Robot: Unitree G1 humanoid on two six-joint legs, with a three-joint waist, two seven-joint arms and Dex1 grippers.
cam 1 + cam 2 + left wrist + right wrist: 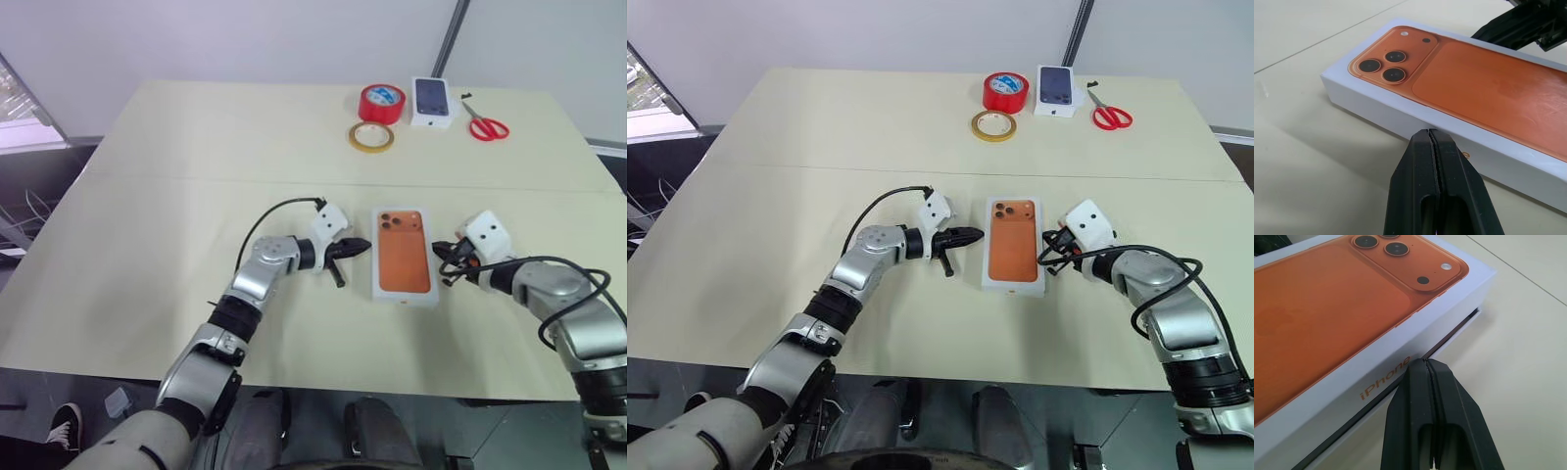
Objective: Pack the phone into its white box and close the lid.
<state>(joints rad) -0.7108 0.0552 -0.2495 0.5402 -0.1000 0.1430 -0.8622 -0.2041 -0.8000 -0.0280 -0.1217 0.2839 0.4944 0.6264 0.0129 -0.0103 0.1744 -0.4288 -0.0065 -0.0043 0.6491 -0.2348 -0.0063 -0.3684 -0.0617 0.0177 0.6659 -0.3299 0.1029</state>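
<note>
Lid [404,257] w/ orange phone print on top sits over the white box [1462,330] mid-desk [147,215], between both arms. Real phone can't be seen, presumably inside already. Right wrist view shows a dark gap under the lid's long side w/ the tray edge poking out at the corner, so lid looks not fully seated on that side.

Left claw [359,247] pressed together, nothing held, tip just beside the lid's left long side; can't tell if touching. Right claw [443,249] also pressed together, empty, tip right at the seam on the right long side under the "iPhone" lettering.

Step in hand: closing the lid, final seating/squaring. Packing looks done.

Next move prob needs: push down on the lid top or nudge in from both sides w/ closed tips to drop the raised edge, keep box from sliding.

Far end of desk: red tape roll [381,103], tan tape roll [371,136], small white carton [432,102], red scissors [484,121]. Not involved.
</note>
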